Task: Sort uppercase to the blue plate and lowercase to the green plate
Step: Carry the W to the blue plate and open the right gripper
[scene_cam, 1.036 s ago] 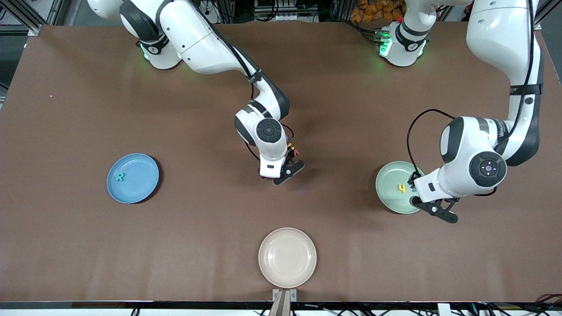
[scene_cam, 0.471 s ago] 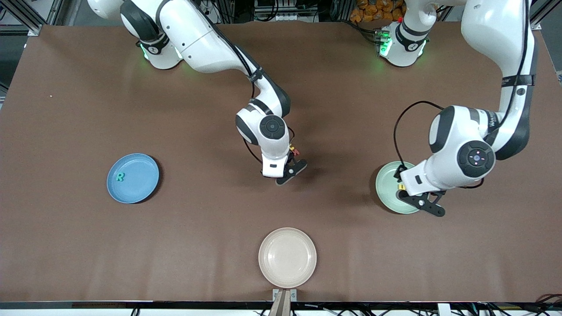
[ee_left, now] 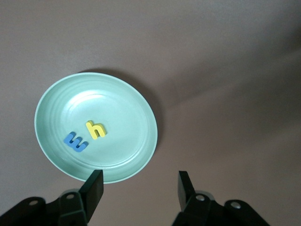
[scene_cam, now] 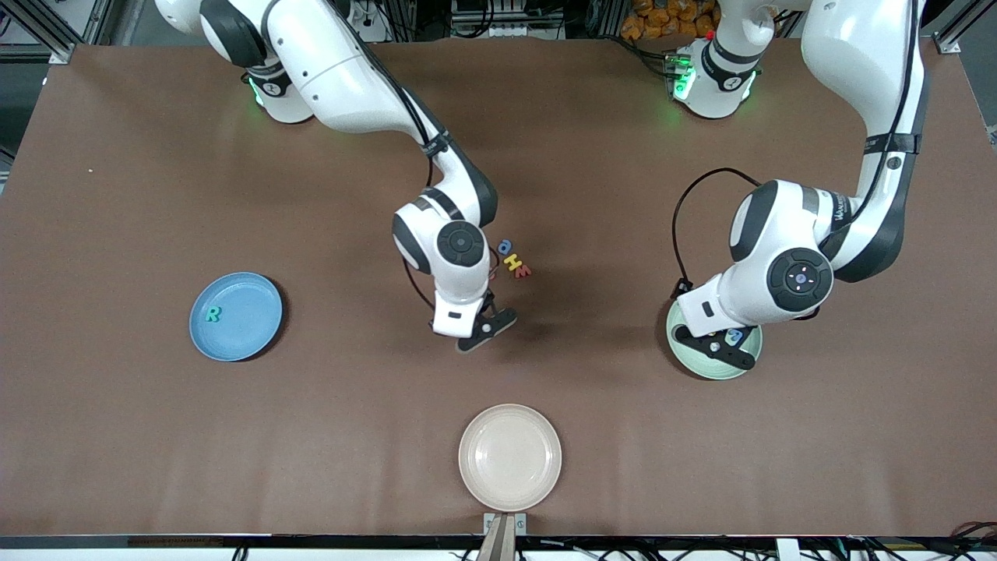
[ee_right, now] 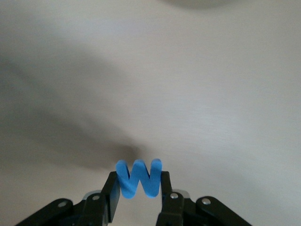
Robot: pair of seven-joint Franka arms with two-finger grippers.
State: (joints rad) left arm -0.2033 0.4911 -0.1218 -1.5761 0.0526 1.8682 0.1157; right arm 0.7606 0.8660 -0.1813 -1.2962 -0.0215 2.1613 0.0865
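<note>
Blue foam W (ee_right: 139,178) is what I see pinched between the fingers of my right gripper (ee_right: 137,188), in the air over bare brown table (scene_cam: 311,405) near the middle. At about one o'clock from it lie three loose letters (scene_cam: 513,261). My left gripper (ee_left: 139,188) hangs with fingers apart and nothing between them, over the green plate (ee_left: 136,113), where yellow h (ee_left: 95,130) and blue m (ee_left: 75,141) lie side by side. Green R (scene_cam: 212,314) lies in the blue plate (scene_cam: 249,300). Cream plate (scene_cam: 510,456) sits at six o'clock.

R (scene_cam: 212,314) on blue plate (scene_cam: 249,343)
</note>
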